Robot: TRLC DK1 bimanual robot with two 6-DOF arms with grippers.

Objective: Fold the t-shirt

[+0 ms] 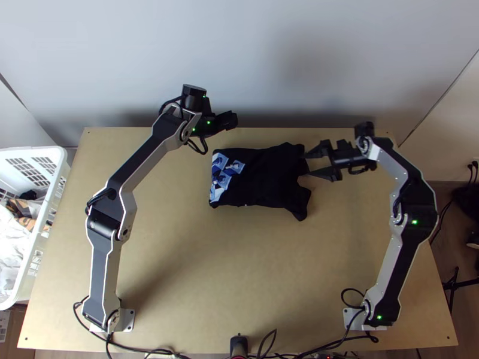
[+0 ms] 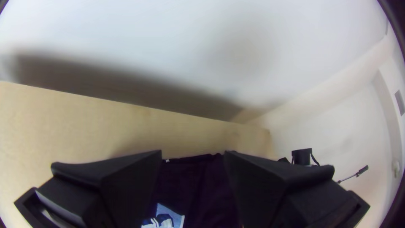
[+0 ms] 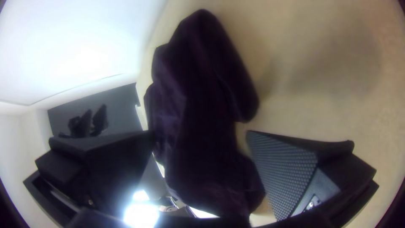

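and here we are on the light wooden table (image 1: 179, 257), with the black t-shirt (image 1: 260, 176) sitting in the upper middle of the frame! it lies as a compact, wide bundle, the blue and white print (image 1: 226, 172) showing at its left end, the long sides fairly even, while the right end is ragged, one corner poking out toward the lower right. how many layers are in there, i cannot tell.

over to the left gripper (image 1: 230, 121), up in the upper left part of the frame, raised by the table's far edge, just above the shirt's printed end. its wrist view has the two black fingers standing apart, dark cloth and a piece of the print visible between them, and nothing pinched.

and on the right side, the right gripper (image 1: 309, 164), pointing left at the ragged end of the shirt! wide open, this one, fingers spread, no cloth gripped. its tips are right at the fabric's edge; whether they touch it, i cannot tell. in its wrist view the cloth is a rumpled dark heap between the fingers, rounded folds standing up from it.

far left of the frame, a white basket (image 1: 30, 151) holds more cloth, beside the table.
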